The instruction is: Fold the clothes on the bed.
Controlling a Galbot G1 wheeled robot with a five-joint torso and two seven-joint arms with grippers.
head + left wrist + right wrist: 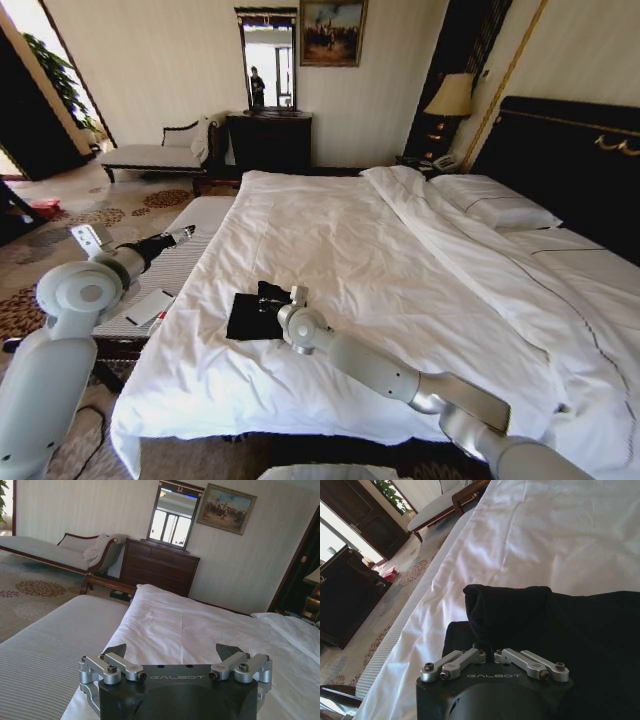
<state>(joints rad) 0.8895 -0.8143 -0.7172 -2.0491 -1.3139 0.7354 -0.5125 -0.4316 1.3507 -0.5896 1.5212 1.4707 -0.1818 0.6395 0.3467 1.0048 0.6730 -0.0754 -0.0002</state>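
At lower centre, the right gripper point(268, 300) pinches the limp shirt's point(245, 318) raised fold, best gripped at edges; the left gripper's point(171, 653) fingers are spread.

A dark dresser point(268, 140) stood at twelve o'clock under a mirror point(268, 58), a painting point(332, 32) beside it; a chaise point(160, 152) at ten, a lamp point(451, 97) at one.

Left gripper point(171, 656) wide-jawed; right gripper point(487, 652) clamped.
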